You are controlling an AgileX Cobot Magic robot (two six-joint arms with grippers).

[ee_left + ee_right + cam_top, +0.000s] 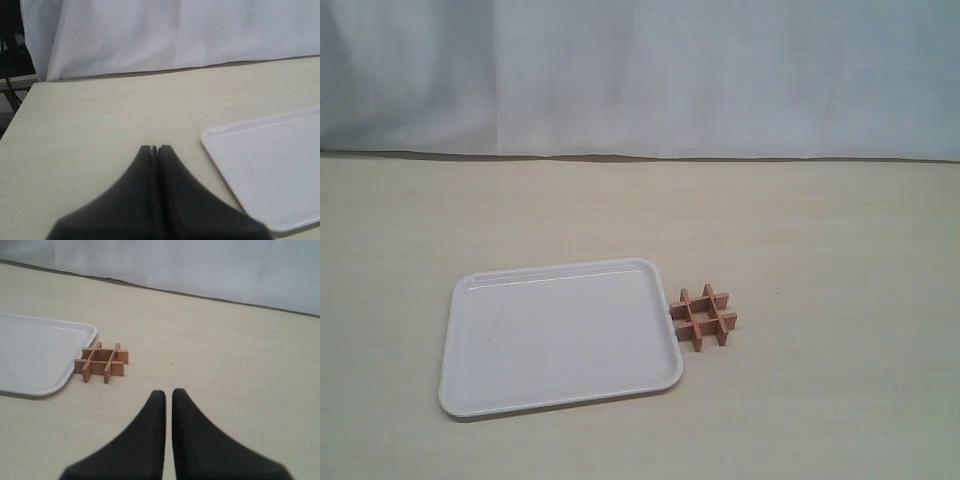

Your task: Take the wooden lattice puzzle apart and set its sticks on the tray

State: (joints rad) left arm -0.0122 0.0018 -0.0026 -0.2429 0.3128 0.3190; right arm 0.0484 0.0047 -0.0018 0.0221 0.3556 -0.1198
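The wooden lattice puzzle (pixel 703 317) lies whole near the middle of the worktop (pixel 840 260), just beside the tray (pixel 560 340), likely so its sticks travel little; the left gripper (pixel 154 148) is closed and the right gripper (pixel 168 392) nearly closed, both empty and well apart from the puzzle

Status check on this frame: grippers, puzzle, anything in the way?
Both empty: left gripper shut, right gripper all but shut. wooden lattice puzzle whole, on table close beside tray. No sticks on tray. Nothing seen blocking the puzzle.
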